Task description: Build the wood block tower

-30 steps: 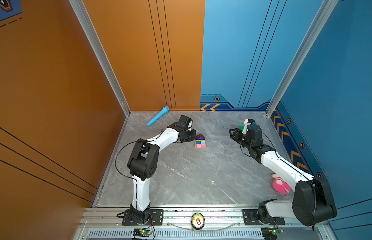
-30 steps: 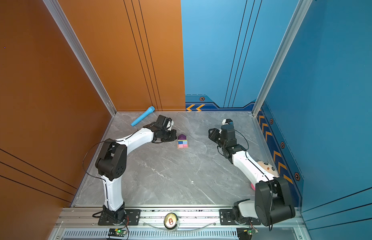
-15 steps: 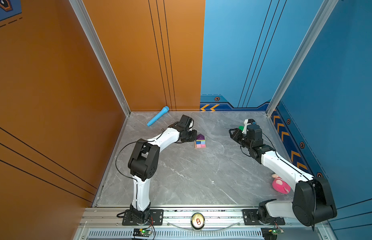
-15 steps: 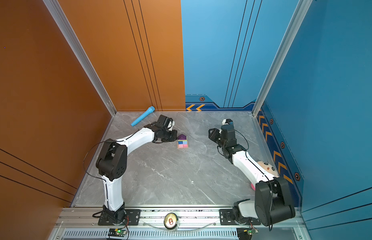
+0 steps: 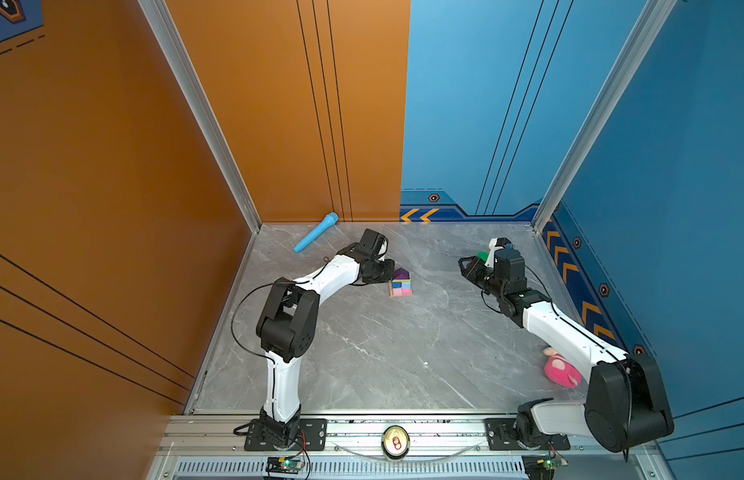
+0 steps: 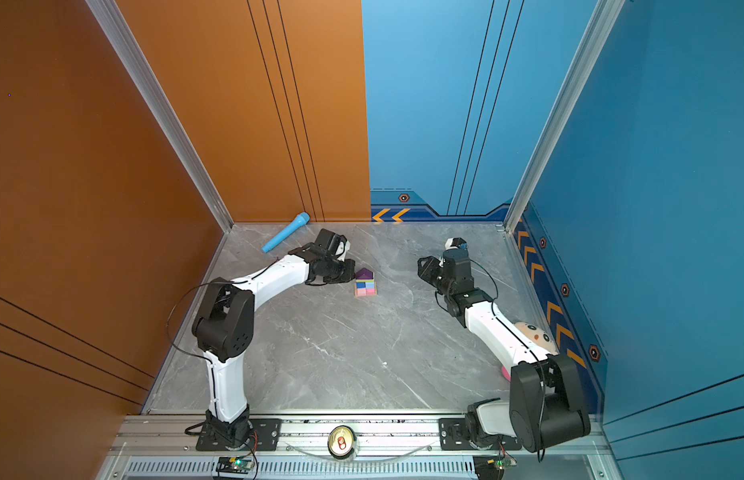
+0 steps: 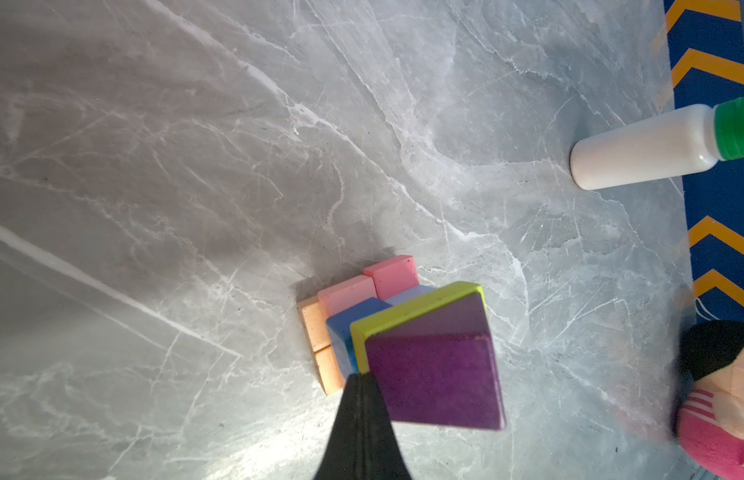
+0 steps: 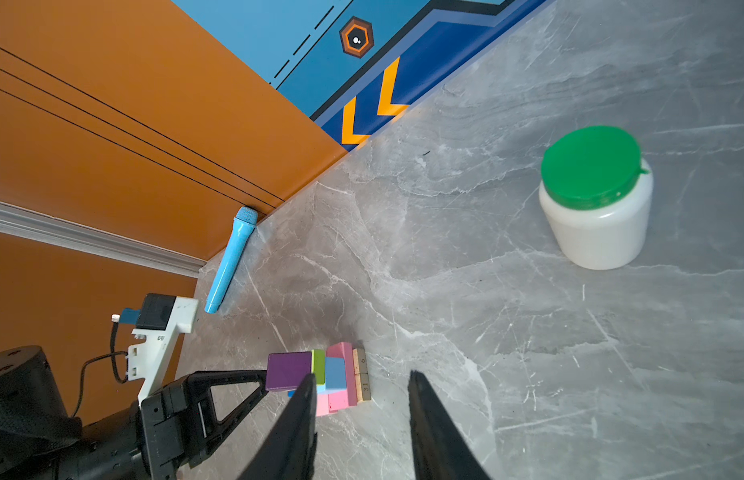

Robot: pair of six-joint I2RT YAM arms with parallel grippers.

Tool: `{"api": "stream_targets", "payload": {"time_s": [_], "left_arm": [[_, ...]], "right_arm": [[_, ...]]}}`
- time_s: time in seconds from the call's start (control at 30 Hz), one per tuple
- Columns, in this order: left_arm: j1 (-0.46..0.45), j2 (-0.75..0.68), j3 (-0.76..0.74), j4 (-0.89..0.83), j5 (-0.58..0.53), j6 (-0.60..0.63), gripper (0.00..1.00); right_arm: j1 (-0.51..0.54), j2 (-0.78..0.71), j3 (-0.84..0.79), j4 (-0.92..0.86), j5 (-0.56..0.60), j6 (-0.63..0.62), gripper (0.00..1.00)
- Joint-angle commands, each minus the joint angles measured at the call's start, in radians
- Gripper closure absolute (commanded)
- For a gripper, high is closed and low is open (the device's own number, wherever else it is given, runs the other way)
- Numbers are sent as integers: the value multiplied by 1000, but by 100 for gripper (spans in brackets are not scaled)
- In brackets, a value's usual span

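Holding shut, left gripper [image 7: 359, 382] tip sits against dark-purple peaked block [image 7: 436, 374], lower centre of left wrist view; no shift seen over last second. Near frame centre in both top views, tower [image 5: 400, 284] stands with roof on, looks complete. Right gripper [image 8: 362, 376] part-open, empty, well right of it. Judgement: only careful retreat remains.

A light-blue toy microphone [image 5: 316, 232] lies on the grey marble tabletop [image 5: 382, 353], its head against the orange back wall [image 5: 278, 124]. A white bottle [image 8: 596, 224] with a green cap [image 8: 590, 166] stands upright, well apart from it. A pink plush toy [image 5: 563, 372] lies beside the blue side wall [image 5: 673, 208], and a drinks can [image 5: 396, 441] sits in the front rail [image 5: 445, 432].
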Motion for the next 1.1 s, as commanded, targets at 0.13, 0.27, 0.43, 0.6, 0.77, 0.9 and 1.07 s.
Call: {"api": "stream_targets", "payload": {"time_s": [0.13, 0.27, 0.43, 0.6, 0.77, 0.9, 1.07], "left_arm": [[-11, 2, 26, -42, -15, 24, 100], [-16, -3, 26, -41, -13, 24, 100], [-18, -8, 28, -44, -12, 26, 100], [-21, -11, 31, -53, -11, 31, 100], [-21, -26, 32, -81, -40, 49, 100], [-16, -47, 28, -105, -69, 67, 100], [-5, -94, 7, -109, -90, 72, 100]], "right_arm": [[-6, 2, 5, 0, -15, -8, 62], [-5, 2, 6, 0, -17, -8, 62], [-6, 5, 6, 0, -16, -7, 62], [-5, 6, 6, 0, -17, -7, 61], [-5, 5, 6, 0, -18, -7, 61], [-6, 7, 10, -2, -23, -8, 61], [-2, 23, 18, -2, -29, -7, 57]]}}
